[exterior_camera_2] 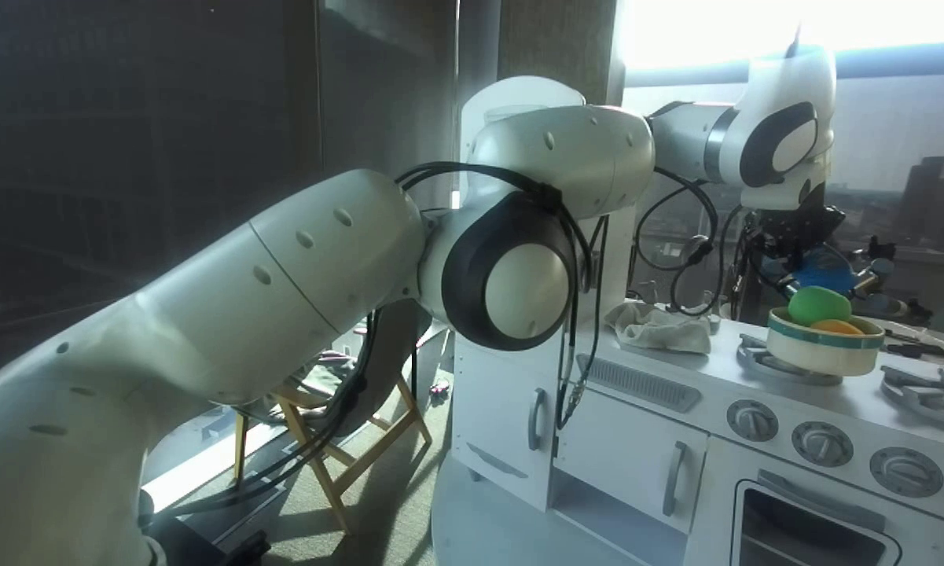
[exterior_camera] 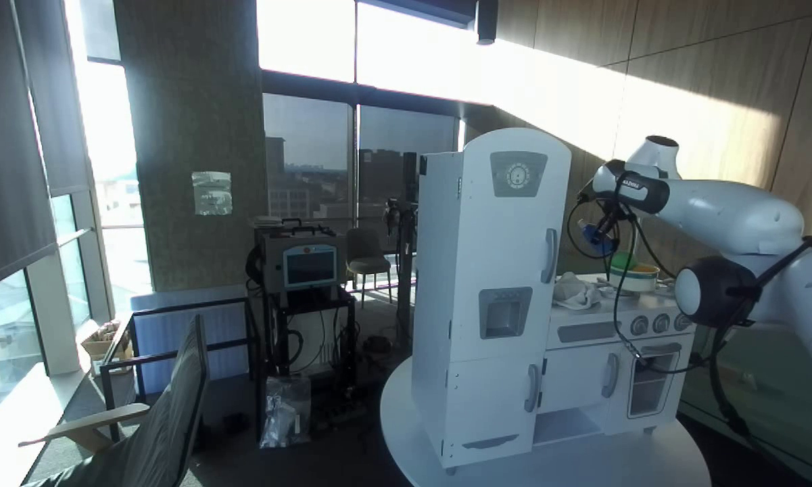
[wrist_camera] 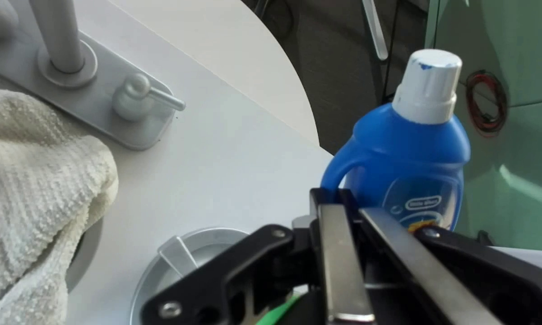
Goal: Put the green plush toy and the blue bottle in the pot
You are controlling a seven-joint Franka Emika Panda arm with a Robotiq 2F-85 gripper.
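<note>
The blue bottle [wrist_camera: 410,153], with a white cap, hangs by its handle from my gripper [wrist_camera: 334,196]. The fingers are shut around the handle. The bottle also shows in both exterior views [exterior_camera: 598,237] [exterior_camera_2: 825,270], held above the counter. The green plush toy [exterior_camera_2: 819,305] rests in the cream pot [exterior_camera_2: 821,354] with a green rim band. In an exterior view the toy [exterior_camera: 622,261] shows in the pot [exterior_camera: 639,283] below the gripper. In the wrist view the pot is mostly hidden behind the fingers; only a green sliver shows there.
An orange item [exterior_camera_2: 837,326] lies in the pot beside the green toy. A white cloth [exterior_camera_2: 660,328] lies on the counter near the grey faucet [wrist_camera: 61,40]. Another grey burner [exterior_camera_2: 931,393] is beside the pot. The tall white toy fridge [exterior_camera: 504,291] stands at the counter's end.
</note>
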